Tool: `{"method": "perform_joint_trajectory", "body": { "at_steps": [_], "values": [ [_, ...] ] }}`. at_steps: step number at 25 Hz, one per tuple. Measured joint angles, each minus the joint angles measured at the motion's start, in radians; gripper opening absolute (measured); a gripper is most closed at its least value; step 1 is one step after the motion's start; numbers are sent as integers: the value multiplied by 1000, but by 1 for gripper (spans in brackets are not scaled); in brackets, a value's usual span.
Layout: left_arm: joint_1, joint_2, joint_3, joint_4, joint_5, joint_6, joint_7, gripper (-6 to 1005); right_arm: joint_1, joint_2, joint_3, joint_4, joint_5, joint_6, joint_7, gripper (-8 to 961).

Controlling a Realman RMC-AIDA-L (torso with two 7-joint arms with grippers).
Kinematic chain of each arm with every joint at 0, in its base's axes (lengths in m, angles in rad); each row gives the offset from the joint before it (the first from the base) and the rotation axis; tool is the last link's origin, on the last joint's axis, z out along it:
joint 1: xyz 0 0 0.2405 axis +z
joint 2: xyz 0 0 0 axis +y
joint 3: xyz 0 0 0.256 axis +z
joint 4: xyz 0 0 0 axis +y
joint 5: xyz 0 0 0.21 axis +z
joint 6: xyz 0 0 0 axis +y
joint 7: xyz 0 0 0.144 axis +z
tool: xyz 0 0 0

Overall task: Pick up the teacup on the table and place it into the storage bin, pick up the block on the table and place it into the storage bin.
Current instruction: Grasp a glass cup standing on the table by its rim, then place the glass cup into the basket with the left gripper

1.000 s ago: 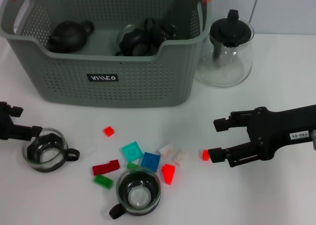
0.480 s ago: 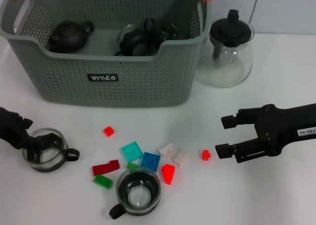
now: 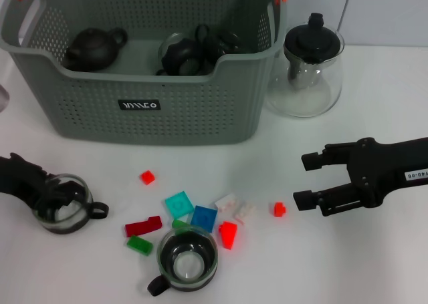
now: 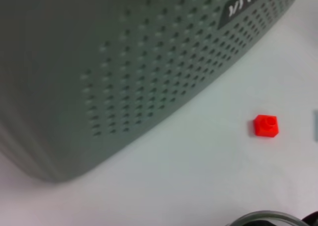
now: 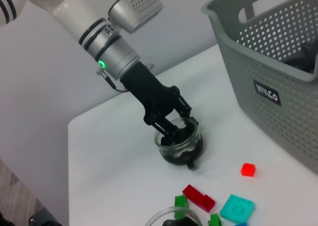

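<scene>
The grey-green storage bin (image 3: 100, 117) stands at the back with dark teapots (image 3: 93, 47) inside. One glass teacup (image 3: 61, 205) sits at the left. My left gripper (image 3: 57, 190) is down on its rim, and in the right wrist view the left gripper (image 5: 174, 124) is open, its fingers straddling the teacup (image 5: 180, 145) wall. A second teacup (image 3: 187, 260) stands near the front. My right gripper (image 3: 305, 181) is open just right of a small red block (image 3: 279, 209), not touching it.
A glass teapot with a black lid (image 3: 311, 67) stands right of the bin. Loose blocks lie mid-table: red (image 3: 147, 177), cyan (image 3: 179, 204), blue (image 3: 204, 218), green (image 3: 140, 244), a red bar (image 3: 144, 226). The left wrist view shows the bin wall (image 4: 124, 62) close by.
My left gripper tilted and came down onto the left teacup's rim. My right gripper drew back to the right, away from the small red block. The cups and blocks stayed put.
</scene>
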Motion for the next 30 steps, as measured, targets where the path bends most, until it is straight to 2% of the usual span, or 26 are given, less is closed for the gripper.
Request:
{"method": "perform_joint_trajectory", "body": {
  "at_steps": [3, 14, 19, 23, 26, 30],
  "values": [
    [1, 2, 6, -3, 5, 0, -17, 580, 0, 0, 5, -1, 0, -2, 0, 941],
    [3, -3, 5, 15, 21, 18, -48, 100, 1, 0, 17, -3, 1, -4, -5, 940],
    [2, 1, -10, 19, 14, 22, -68, 58, 1, -3, 30, 1, 1, -5, -10, 940],
    [-9, 7, -50, 68, -44, 125, -117, 50, 0, -20, 53, 4, 1, -28, -7, 940],
    [-29, 19, -103, 107, -158, 257, -150, 50, 1, -36, 90, 18, 1, -52, -8, 940],
    [-71, 48, -144, 112, -388, 420, -221, 50, 5, -64, 143, 52, 0, -78, -13, 940]
  ]
}}
